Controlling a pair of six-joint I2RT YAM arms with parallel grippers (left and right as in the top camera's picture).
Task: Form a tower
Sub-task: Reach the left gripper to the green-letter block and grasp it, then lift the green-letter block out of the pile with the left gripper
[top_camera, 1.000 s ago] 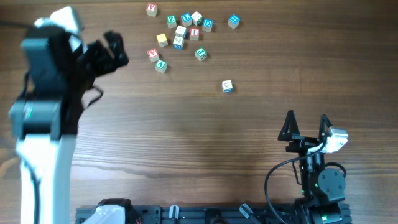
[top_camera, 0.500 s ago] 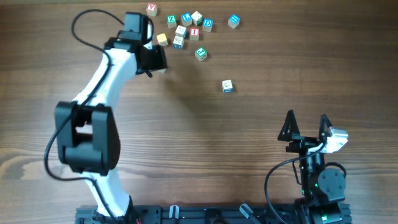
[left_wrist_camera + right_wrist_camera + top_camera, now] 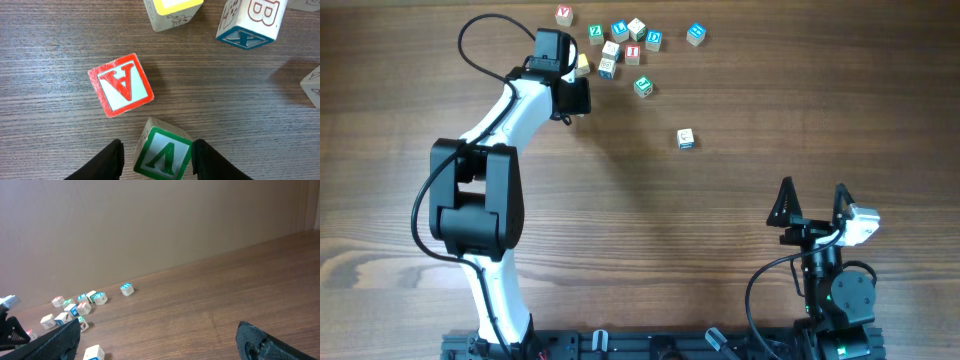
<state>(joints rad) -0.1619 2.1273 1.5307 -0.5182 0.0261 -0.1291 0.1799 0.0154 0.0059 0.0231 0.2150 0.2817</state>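
Green cube (image 3: pixel 162 156) sits inside the left tool (image 3: pixel 159 150) in its wrist view, jaws parted, a sliver showing on one side; the red cube (image 3: pixel 120 85) lies just beyond. Centre first, squeeze flat faces, lift straight. Overhead: no tower stands yet, and the right tool (image 3: pixel 812 205) is open, well apart from that green cube. Right wrist: loose cubes (image 3: pixel 75 309) lie far off.

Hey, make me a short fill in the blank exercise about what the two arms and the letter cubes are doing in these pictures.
1. The left gripper straddles a wooden cube whose face is framed in ___.
2. The red-framed cube beside it shows the letter ___.
3. The right gripper, far from the cubes, has its jaws ___.
Missing words: green; A; open.
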